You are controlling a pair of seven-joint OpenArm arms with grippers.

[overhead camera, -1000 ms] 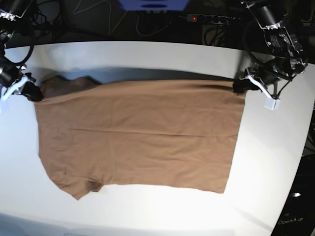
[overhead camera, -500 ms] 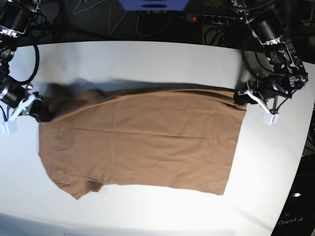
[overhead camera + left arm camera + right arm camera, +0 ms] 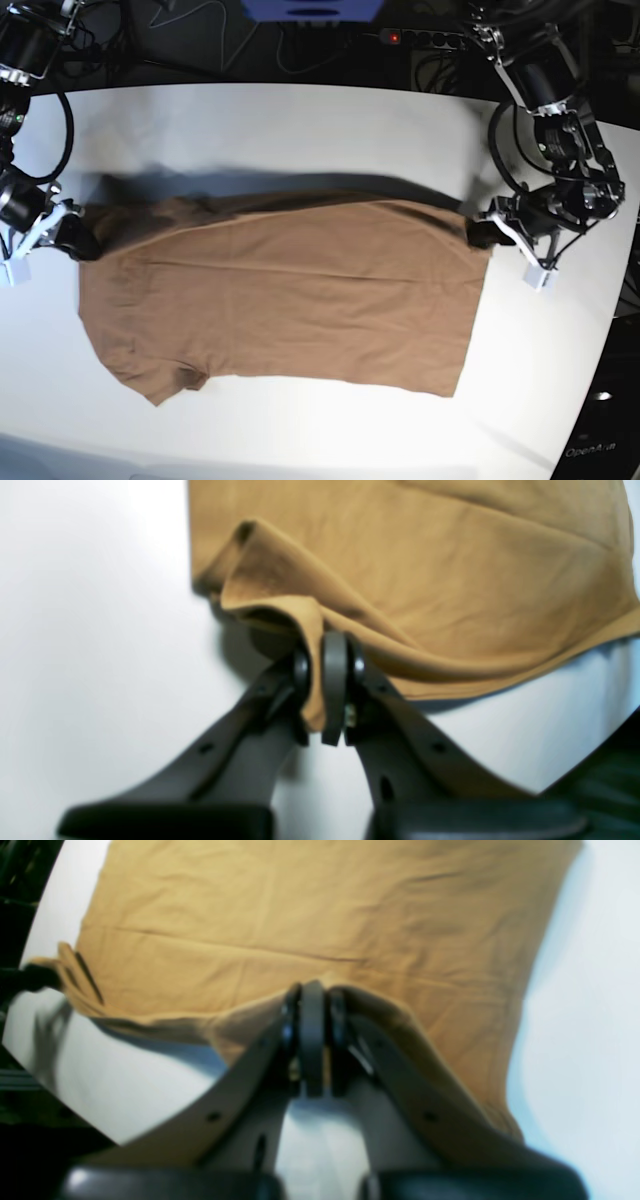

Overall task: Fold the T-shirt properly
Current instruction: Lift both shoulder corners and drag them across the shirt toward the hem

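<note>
We see the T-shirt (image 3: 280,300) spread across the middle of the white table (image 3: 300,120), its near edge flat, a short sleeve poking out at the near corner on the base view's left. The far edge is lifted off the surface at both corners. Our left gripper (image 3: 325,690), on the base view's right, has its jaws pressed together on a fold of the brown cloth at that corner; the fabric bunches just above the pads. Our right gripper (image 3: 312,1040) is likewise clamped on the shirt's edge at the opposite far corner, cloth draping over one finger. A shadow lies beneath the raised edge.
</note>
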